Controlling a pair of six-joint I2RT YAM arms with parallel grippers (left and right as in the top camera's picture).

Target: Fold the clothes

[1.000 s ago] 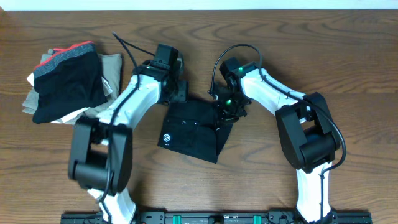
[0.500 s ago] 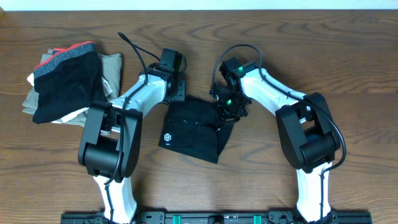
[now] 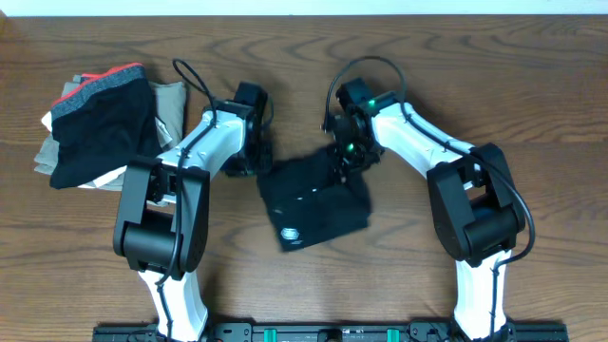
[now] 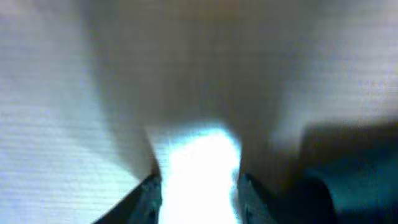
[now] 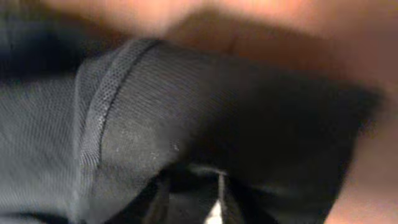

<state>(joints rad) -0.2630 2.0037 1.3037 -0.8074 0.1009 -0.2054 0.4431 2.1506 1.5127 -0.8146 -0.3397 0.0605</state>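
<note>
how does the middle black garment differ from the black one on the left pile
The middle black garment is plain with a small white logo; the left black garment has a grey band and red-orange trim. The middle one lies straight on the table; the left one tops khaki clothes. Both are black and folded.

Seen from above, the light is soft and even, falling straight down on the brown wooden surface (image 3: 304, 47), which shows only a faint sheen. Shadows beside the white robot arms (image 3: 418, 142) are short and fuzzy. A pale strip along the far edge is washed out. The black soft-fabric garment (image 3: 318, 195) swallows nearly all detail, and its small white hexagon logo (image 3: 289, 231) is blurred. The left wrist view is pure smear, with a blown-out bluish-white glare low in the middle. The right wrist view is dim. Its mesh weave and stitched seam (image 5: 102, 87) are sharp, while the far background melts into orange blur.
</note>
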